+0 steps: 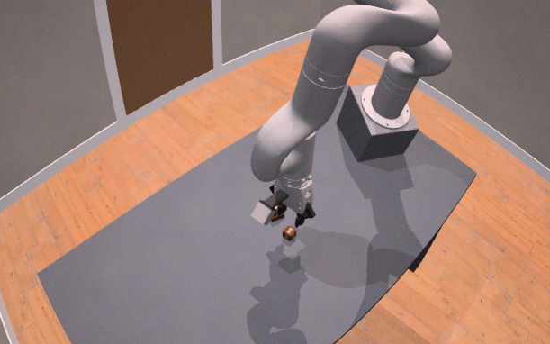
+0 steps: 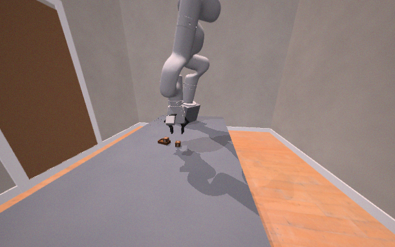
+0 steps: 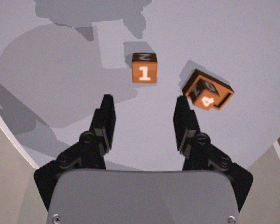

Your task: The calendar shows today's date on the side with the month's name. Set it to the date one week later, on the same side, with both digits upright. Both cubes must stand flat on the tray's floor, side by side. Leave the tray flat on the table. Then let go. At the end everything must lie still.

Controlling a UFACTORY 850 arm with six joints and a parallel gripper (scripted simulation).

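A loose brown cube (image 1: 289,233) (image 2: 178,144) (image 3: 144,72) stands on the table outside the tray. The wrist view shows a white 1 on its bright face and a digit like a 2 on a darker side. The brown tray (image 1: 277,218) (image 3: 216,80) lies beside it, turned at an angle. A second cube (image 2: 166,139) (image 3: 206,100) is in the tray, with a 4 on its bright face; whether it sits flat I cannot tell. My gripper (image 1: 288,217) (image 2: 177,132) (image 3: 144,106) is open and empty, above the table near the loose cube. In the top view it partly hides the tray.
The grey table (image 1: 149,252) (image 2: 123,194) carries the tray and the loose cube. The arm's base block (image 1: 381,141) (image 2: 192,112) stands at the far end. The arm's shadow falls across the table around the loose cube.
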